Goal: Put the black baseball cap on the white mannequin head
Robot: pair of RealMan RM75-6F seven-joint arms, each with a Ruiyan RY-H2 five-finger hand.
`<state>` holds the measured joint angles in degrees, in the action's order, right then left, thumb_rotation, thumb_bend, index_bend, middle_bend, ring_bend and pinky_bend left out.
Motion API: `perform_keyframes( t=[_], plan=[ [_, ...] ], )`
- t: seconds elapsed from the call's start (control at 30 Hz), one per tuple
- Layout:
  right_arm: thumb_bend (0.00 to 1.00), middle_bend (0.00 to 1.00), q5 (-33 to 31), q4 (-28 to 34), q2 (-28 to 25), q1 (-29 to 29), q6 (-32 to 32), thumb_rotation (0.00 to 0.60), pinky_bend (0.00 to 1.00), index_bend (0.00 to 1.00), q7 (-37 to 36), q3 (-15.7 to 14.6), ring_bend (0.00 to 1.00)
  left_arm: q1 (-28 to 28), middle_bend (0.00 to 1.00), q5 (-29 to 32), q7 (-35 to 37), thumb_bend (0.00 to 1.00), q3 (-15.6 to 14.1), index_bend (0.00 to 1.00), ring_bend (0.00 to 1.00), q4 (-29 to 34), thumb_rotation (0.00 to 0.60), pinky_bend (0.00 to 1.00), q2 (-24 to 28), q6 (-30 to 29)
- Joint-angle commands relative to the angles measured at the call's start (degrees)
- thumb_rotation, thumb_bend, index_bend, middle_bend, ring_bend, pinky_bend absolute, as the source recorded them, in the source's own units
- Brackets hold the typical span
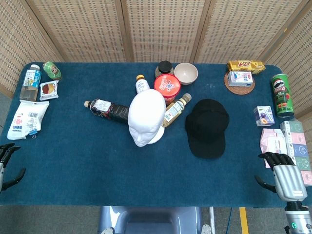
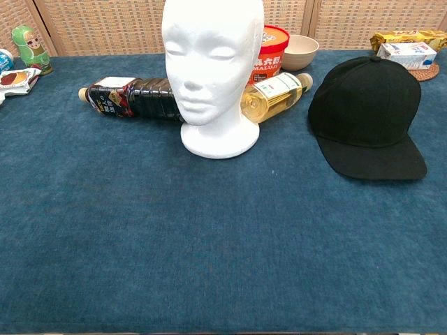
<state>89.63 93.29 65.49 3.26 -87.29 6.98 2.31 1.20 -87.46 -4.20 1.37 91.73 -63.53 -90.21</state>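
- While both hands wait at the near edge of the blue-covered table (image 1: 97, 165), no contact yet with the black baseball cap (image 1: 207, 127): task judged to be at its very start, reach not begun.
- Lying crown-up on the cloth just to the right of the white mannequin head (image 1: 146, 117), brim pointing toward the robot, apart from the head's base; plainly seen in the chest view as well, cap (image 2: 367, 115) beside head (image 2: 211, 70).
- Standing upright near the table's middle, face toward the robot, with a dark drink bottle (image 1: 106, 109) lying behind to its left and a pale yellow bottle (image 1: 175, 110) lying behind to its right, both close against the neck.
- At the near right corner, the right hand (image 1: 286, 176): empty, fingers spread and pointing toward the table's middle, close to a row of pastel boxes (image 1: 296, 151).
- At the near left edge, only part of the left hand (image 1: 7, 165) in frame: nothing held, dark fingers loosely apart.
- Neither hand visible in the chest view.
- Likely next: a forward and inward reach by the right hand, nearer to the cap, for a pinch on the brim or crown.
- After that, a lift well above the foam head, then a lowering over the top, brim forward, without nudging the light head or the bottles leaning beside it.
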Motion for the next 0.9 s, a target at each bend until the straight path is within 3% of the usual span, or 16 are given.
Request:
perform_keyframes(
  t=[0.03,0.4,0.9],
  plan=[
    [0.26,0.33,0.05,0.03,-0.03,-0.09,-0.07,0.526,0.25,0.31,0.02,-0.08,0.30,-0.05,0.20,-0.23,-0.01,0.30,-0.07,0.22,0.17,0.04,0.542,0.24,0.05,-0.11],
    [0.26,0.33,0.88,0.38,-0.70,-1.24,-1.61,0.526,0.25,0.31,-0.74,-0.72,0.30,-0.61,0.20,-1.19,0.54,0.30,-0.11,0.22,0.17,1.16,0.538,0.24,1.27,-1.38],
    [0.25,0.33,2.43,0.07,0.33,0.56,0.98,0.527,0.26,0.31,-1.44,-1.05,0.30,-1.60,0.20,-2.13,1.57,0.30,-0.64,0.22,0.17,3.17,0.536,0.24,3.47,-2.46]
  ],
)
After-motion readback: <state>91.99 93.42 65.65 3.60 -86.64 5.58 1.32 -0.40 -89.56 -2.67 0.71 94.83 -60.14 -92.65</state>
